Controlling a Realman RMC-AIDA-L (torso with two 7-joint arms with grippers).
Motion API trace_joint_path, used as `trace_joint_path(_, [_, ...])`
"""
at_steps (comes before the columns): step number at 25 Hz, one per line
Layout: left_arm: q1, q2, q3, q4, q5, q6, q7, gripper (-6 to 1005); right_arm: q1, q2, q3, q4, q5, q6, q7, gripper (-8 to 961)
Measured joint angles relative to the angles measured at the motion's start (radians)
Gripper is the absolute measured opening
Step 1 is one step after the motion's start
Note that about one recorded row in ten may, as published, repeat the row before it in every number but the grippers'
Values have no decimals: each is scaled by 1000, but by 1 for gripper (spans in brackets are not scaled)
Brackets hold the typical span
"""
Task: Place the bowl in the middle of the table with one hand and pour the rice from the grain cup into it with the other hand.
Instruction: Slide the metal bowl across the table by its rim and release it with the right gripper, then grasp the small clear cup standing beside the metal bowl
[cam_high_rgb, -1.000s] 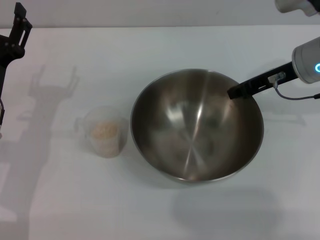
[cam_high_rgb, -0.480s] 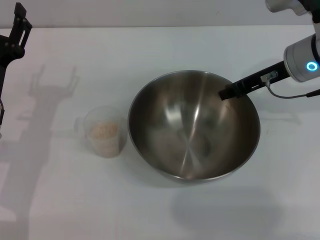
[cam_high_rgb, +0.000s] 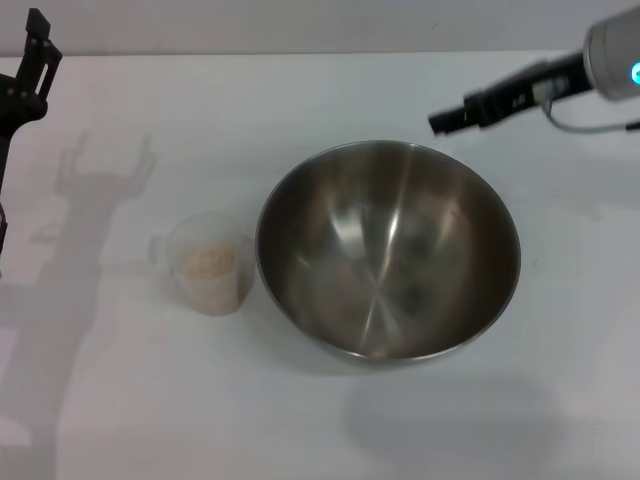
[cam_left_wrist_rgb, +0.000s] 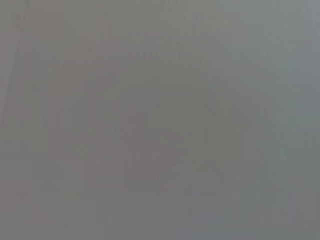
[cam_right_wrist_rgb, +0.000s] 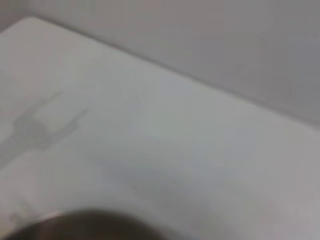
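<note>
The bowl (cam_high_rgb: 388, 250), a large shiny steel one, stands empty on the white table (cam_high_rgb: 300, 100) near its middle. Its rim also shows in the right wrist view (cam_right_wrist_rgb: 75, 225). The grain cup (cam_high_rgb: 208, 265), clear plastic, stands upright just to the left of the bowl with rice (cam_high_rgb: 209, 262) in its bottom. My right gripper (cam_high_rgb: 438, 122) is raised behind the bowl's far right rim, apart from it, open and empty. My left gripper (cam_high_rgb: 38, 35) hangs open at the far left edge, well away from the cup. The left wrist view shows only plain grey.
The left arm's forked shadow (cam_high_rgb: 105, 165) lies on the table left of the cup. A grey cable (cam_high_rgb: 590, 125) hangs from the right wrist. Bare tabletop lies in front of the bowl and cup.
My right gripper has let go of the bowl's far right rim and moved up and back, away from it. The bowl was nudged slightly left and now stands still. Left arm and cup unmoved.
</note>
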Motion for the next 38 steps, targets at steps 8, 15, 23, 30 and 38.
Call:
trace_joint_path(8, [2, 0, 0, 2, -3, 1, 0, 808, -109, 4, -185, -159, 4, -367, -77, 584])
trace_joint_path(15, [5, 0, -1, 7, -6, 1, 0, 807, -355, 5, -530, -219, -6, -1120, -101, 584])
trace_joint_path(23, [45, 1, -6, -20, -6, 22, -3, 806, -443, 6, -884, 168, -6, -2222, 36, 584])
trace_joint_path(30, [102, 3, 47, -3, 0, 91, -1, 806, -388, 4, -1005, 667, -3, -2826, 528, 584])
trace_joint_path(38, [185, 1, 288, 45, 2, 130, 72, 805, -356, -1, -922, 984, 12, -2883, 867, 584])
